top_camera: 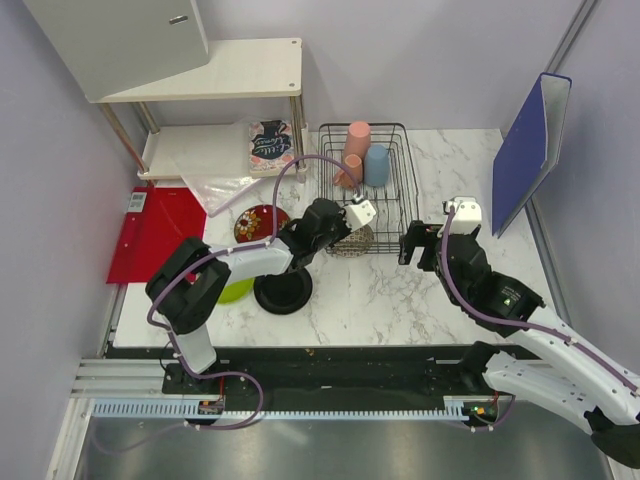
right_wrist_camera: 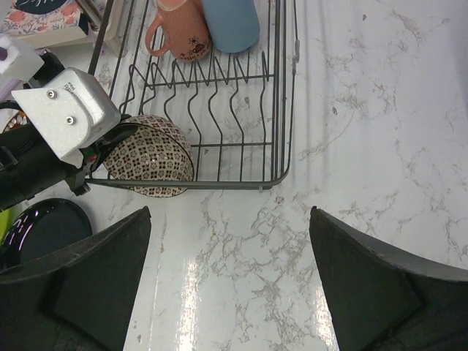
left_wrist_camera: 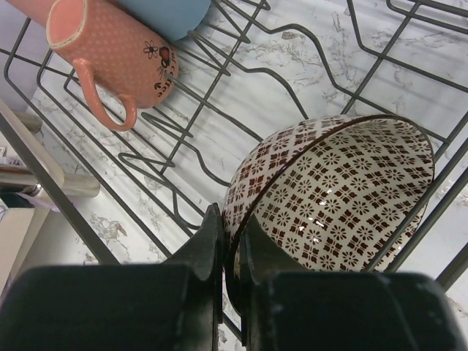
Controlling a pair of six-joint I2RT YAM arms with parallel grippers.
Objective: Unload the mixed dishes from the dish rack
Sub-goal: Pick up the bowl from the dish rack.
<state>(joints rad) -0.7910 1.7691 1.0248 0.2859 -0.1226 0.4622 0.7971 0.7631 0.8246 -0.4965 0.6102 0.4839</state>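
Left gripper (left_wrist_camera: 228, 235) pinches the rim of the patterned bowl (left_wrist_camera: 344, 197), partly hidden behind its fingers, in the dish rack (right_wrist_camera: 285, 110); right gripper (right_wrist_camera: 228, 223) hangs wide open nearby

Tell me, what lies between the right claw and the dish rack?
Only bare marble tabletop. The right wrist view shows this: the right claw is open, apart from the dish rack.

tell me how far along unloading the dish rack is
Done: the dark red patterned plate, glossy black plate and lime-green plate lie on the marble table. In hand: the left fingers pinch the rim of the cream red-patterned bowl, inside the black wire dish rack. Left: tall pink cup, pink handled mug, light-blue cup, in the rack.
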